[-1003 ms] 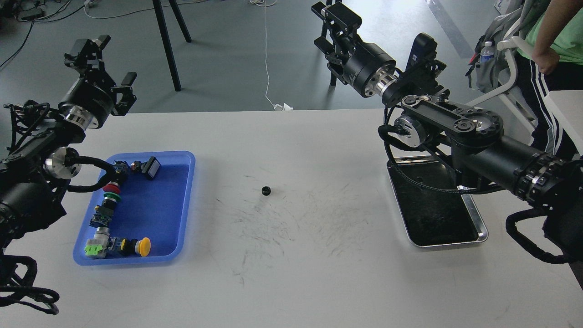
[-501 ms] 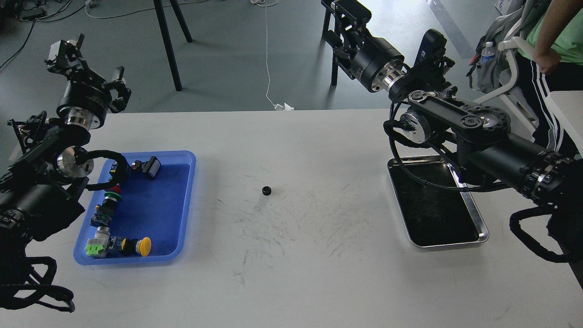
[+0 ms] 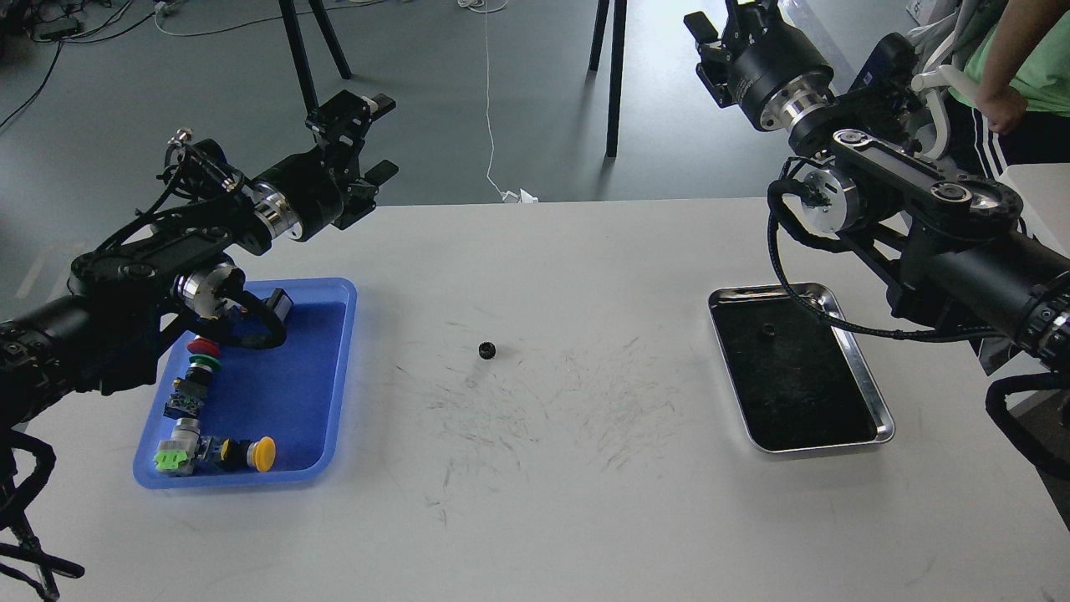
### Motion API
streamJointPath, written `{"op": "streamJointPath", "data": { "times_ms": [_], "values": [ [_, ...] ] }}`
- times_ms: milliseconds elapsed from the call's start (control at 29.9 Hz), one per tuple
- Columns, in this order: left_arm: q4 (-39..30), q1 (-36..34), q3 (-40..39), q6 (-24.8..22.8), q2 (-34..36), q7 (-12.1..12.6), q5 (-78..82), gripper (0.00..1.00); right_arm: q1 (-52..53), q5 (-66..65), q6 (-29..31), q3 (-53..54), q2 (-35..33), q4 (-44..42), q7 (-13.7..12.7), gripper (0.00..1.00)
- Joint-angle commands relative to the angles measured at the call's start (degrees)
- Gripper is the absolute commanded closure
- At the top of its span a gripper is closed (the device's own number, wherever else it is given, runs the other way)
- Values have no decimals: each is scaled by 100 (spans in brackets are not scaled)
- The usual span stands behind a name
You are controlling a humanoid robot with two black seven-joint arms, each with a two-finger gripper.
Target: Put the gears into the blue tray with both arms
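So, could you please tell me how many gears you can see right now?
2: one gear on the bare table mid-centre, one gear in the metal tray. Others may be hidden.

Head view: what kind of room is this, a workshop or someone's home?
Probably a robotics lab or test room. A scuffed white table holds a blue tray of push-button switches, cables trail over the grey floor, and a person stands alongside.

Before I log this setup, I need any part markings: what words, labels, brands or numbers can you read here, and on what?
None can be read.
Pale-green label on a push-button switch in the blue tray: too small to read.
Water bottle label at the top right edge: hidden behind the right arm.
Gear on the table, gear in the metal tray, both arms: no text visible.
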Motion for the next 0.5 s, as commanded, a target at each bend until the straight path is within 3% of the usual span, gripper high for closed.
{"op": "streamJointPath", "data": {
  "times_ms": [0,167,468],
  "values": [
    [148,-311,231,388,-6,0,170,1,-34,2,1,39,-95,22,9,14],
    [412,-312,484,1505,-234,0,196,1,-140,2,1,197,-183,66,1,14],
    [298,-408,1505,1532,-393,0,530,1,-184,11,10,206,-421,163,9,14]
  ]
}}
